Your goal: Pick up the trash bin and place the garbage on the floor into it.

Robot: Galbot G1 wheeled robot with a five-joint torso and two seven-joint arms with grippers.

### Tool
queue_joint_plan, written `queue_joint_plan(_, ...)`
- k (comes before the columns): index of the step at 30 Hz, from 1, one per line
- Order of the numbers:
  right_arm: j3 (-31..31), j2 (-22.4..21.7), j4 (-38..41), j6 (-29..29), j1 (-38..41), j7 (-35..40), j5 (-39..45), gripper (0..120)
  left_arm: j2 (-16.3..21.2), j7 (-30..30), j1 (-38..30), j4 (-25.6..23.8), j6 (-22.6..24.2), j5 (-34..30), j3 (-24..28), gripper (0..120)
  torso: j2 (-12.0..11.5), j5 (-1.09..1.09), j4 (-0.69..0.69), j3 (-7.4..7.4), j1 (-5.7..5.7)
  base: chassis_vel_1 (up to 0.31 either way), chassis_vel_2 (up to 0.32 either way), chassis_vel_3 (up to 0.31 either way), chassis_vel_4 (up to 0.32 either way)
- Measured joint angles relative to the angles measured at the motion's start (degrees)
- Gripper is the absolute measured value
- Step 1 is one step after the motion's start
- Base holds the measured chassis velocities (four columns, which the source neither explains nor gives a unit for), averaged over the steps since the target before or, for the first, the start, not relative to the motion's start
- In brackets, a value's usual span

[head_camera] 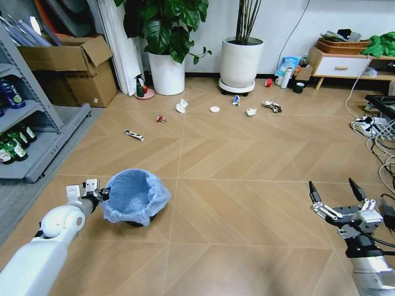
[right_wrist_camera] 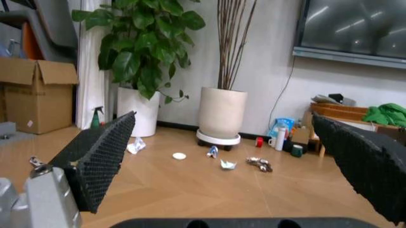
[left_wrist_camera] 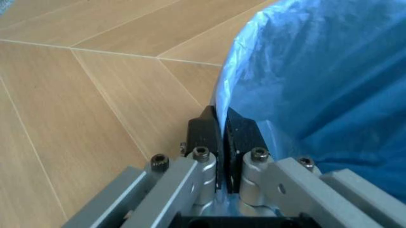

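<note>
One left claw (left_wrist_camera: pixel 221 124) pinched on trash bin (head_camera: pixel 134 196) rim | right claw (head_camera: pixel 336 192) wide, empty

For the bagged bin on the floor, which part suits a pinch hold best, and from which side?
Probably the rim. The trash bin stands upright and looks too wide to span, but its bag-covered rim is thin. The left end effector has closed on the rim's left side, from outside. The right end effector hangs open, apart.
</note>
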Motion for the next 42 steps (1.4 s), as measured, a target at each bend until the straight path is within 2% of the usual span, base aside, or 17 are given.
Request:
queue_joint_plan(5, 0.0, -0.1, 0.1, 0.0, 0.0, 0.0, 0.2, 100, -0.1, -0.1, 1.3, -1.2, 0.0, -0.3, -1.5, 0, 0.0, 0.0, 0.0, 0.0, 0.0, 0.0, 0.0, 0.0, 0.0)
queue_joint_plan(7, 0.0, 0.1, 0.1, 0.2, -0.1, 0.0, 0.3, 100, -0.3, -0.5, 3.3, -4.0, 0.0, -0.7, -4.5, 0, 0.0, -0.01, 0.0, 0.0, 0.0, 0.0, 0.0, 0.0, 0.0)
queue_joint_plan(9, 0.0, 0.1, 0.1, 0.3, -0.1, 0.0, 0.3, 100, -0.3, -0.5, 3.8, -4.8, -0.1, -0.6, -5.4, 0, 0.0, -0.02, 0.0, 0.0, 0.0, 0.0, 0.0, 0.0, 0.0)
queue_joint_plan(11, -0.4, 0.4, -0.3, 0.4, -0.2, -0.1, 0.5, 100, -0.5, -0.4, 6.1, -9.0, -0.8, -0.5, -10.1, 0, 0.0, 0.03, 0.01, 0.0, 0.0, 0.0, 0.0, 0.0, 0.0)
queue_joint_plan(13, -0.4, 0.5, -0.4, 0.4, -0.2, -0.1, 0.5, 100, -0.5, -0.4, 6.4, -9.5, -1.0, -0.5, -10.8, 0, 0.0, 0.04, 0.01, 0.0, 0.0, 0.0, 0.0, 0.0, 0.0)
queue_joint_plan(17, -1.5, 0.9, -1.3, 0.5, 0.0, -0.3, 0.2, 100, -0.7, -0.7, 10.7, -15.0, -2.3, 0.3, -17.6, 0, 0.0, 0.01, 0.0, 0.0, 0.0, 0.0, 0.0, 0.0, 0.0)
queue_joint_plan(18, -1.5, 0.9, -1.3, 0.5, 0.0, -0.3, 0.2, 100, -0.7, -0.7, 10.7, -15.0, -2.3, 0.3, -17.6, 0, 0.0, 0.01, 0.0, 0.0, 0.0, 0.0, 0.0, 0.0, 0.0)
queue_joint_plan(22, -2.7, 1.0, -2.7, 0.2, 1.0, -0.3, -0.3, 100, -0.9, -1.0, 15.2, -20.5, -2.6, -0.1, -23.4, 0, 0.0, 0.01, 0.01, -0.01, -0.01, 0.0, 0.0, 0.0, 0.0)
queue_joint_plan(30, -3.2, 0.9, -3.3, 0.1, 1.7, -0.2, -0.7, 100, -0.9, -1.1, 18.8, -24.6, -2.3, -0.8, -26.6, 0, 0.0, 0.01, 0.01, 0.0, -0.01, 0.0, 0.0, 0.0, 0.0)
queue_joint_plan(42, -3.2, 0.9, -3.3, 0.3, 1.6, -0.2, -0.9, 100, -1.9, -1.4, 20.0, -25.0, -2.2, -0.6, -26.4, 0, 0.0, 0.01, 0.0, 0.0, -0.01, -0.013, 0.006, 0.008, -0.005)
